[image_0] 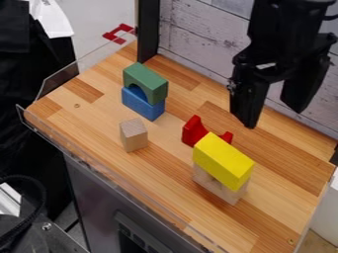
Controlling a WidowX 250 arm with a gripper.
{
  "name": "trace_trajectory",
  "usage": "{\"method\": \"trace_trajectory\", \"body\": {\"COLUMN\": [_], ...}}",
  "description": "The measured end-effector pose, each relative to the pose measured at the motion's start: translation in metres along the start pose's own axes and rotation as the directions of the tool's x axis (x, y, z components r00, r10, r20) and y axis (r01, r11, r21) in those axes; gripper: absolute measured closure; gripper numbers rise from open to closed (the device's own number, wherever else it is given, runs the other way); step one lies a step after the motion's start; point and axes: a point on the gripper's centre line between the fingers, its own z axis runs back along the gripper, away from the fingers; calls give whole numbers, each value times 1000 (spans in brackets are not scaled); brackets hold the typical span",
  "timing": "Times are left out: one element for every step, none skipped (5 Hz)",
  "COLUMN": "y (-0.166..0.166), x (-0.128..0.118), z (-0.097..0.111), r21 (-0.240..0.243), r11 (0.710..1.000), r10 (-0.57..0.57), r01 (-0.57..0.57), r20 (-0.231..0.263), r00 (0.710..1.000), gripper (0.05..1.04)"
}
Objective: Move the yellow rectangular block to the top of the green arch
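Yellow rectangular block [223, 159], one: nearest item, laid lengthwise atop a natural-wood base piece [218, 187]; step in hand, judged, its grasp. Best taken across the narrow width, near mid-length, high enough to leave the base undisturbed. Red curved piece [194, 131], just behind: a probable hazard to the rear finger on descent, hence a narrow, carefully aligned approach; contact with the yellow block cannot be told. Lift to be straight up before any sideways travel, and high enough to pass the small natural-wood block [134, 135], upright toward the left. Green arch [146, 82], farther back, seated on a blue block [141, 103], opening downward: its flat top the destination, its length running much as the yellow block's does, so little turning should be needed; lower level, centre, release gently, the stack being narrow and likely to topple if pushed. End effector [274, 116], above the far right portion of the counter [86, 118]: fingers spread wide, nothing held, to be brought over the yellow block first. Count, near to far: yellow block, one; natural-wood pieces, two; red curved piece, one; blue block, one; green arch, one. Total pieces, six; two-piece stacks, two; end effector, one.
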Motion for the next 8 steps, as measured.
{"method": "trace_trajectory", "body": {"y": [2,2,5,7,8,7,7,8], "x": [0,1,7,12,14,11,12,11], "z": [-8,-16,-22,-28,-32,-35,-41,-49], "r21": [31,18,16,7,-1,-11,-6,11], "r11": [1000,999,996,988,980,980,982,983], "r10": [1,40,87,157,197,197,185,181], "r01": [-1,-40,-87,-157,-197,-198,-187,-181], "r20": [-1,-19,-65,-53,-39,-63,-90,-121], "r00": [1000,999,994,986,980,978,979,976], "gripper": [83,83,83,83,83,83,83,83]}}
